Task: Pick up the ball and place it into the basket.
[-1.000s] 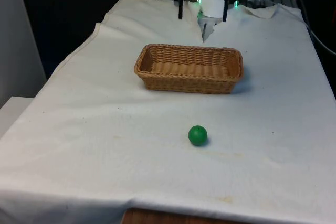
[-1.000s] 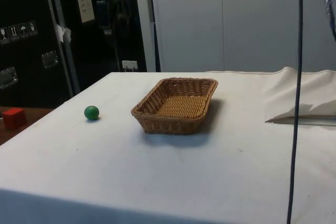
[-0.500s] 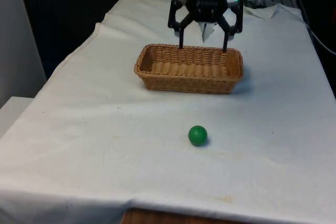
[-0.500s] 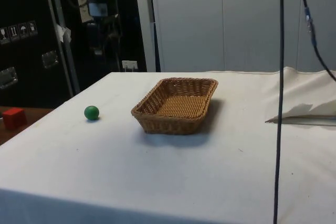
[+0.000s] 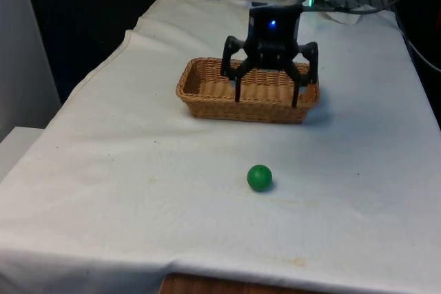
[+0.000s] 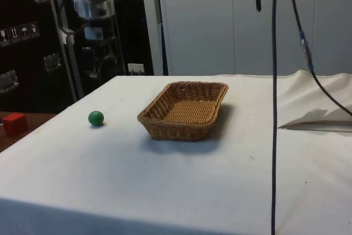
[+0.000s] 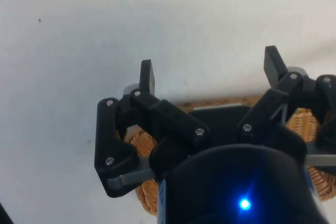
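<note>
Pincer (image 5: 267, 100) advanced over basket (image 5: 207, 89) | fingers spread | ball (image 5: 260, 177) untouched

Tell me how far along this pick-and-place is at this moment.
Nothing looks done: the green ball lies on the white cloth, apart from the wicker basket, which holds nothing. In hand: the gripper hangs open above the basket, carrying nothing, well short of the ball. Left: reach the ball, grasp it, carry it to the basket and release it.
</note>
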`<state>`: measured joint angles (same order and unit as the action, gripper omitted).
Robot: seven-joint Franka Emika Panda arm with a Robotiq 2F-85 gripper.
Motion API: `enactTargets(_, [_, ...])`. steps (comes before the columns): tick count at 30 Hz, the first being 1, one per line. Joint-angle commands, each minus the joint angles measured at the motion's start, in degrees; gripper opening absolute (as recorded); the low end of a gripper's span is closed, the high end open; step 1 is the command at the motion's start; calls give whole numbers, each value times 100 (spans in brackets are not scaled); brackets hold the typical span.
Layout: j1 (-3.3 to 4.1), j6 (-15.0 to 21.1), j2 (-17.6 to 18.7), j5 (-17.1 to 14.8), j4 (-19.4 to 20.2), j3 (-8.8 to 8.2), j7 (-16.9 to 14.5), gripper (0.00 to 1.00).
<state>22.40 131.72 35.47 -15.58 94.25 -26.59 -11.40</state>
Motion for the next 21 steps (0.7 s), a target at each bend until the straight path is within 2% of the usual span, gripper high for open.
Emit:
enactTargets(1, [-6,11,46,-63,-34,-17,-52,100])
enactTargets(2, [-86,34,126,-252,-126,17,-218,100])
enactTargets(9, [-109,126,498,-705,-413,-29,-539,100])
enactTargets(10, [-52,103,458,-670,-361,-92,-510,100])
enactTargets(11, [-109,132,556,-745,-453,-34,-556,100])
enactTargets(18, [-132,160,1071,-980,-894,-40,-630,100])
enactTargets(19, [-80,138,1014,-928,-831,-92,-590,100])
enactTargets(20, [-132,160,1129,-1003,-945,-40,-636,100])
enactTargets(21, [-138,166,1203,-1037,-997,-40,-642,100])
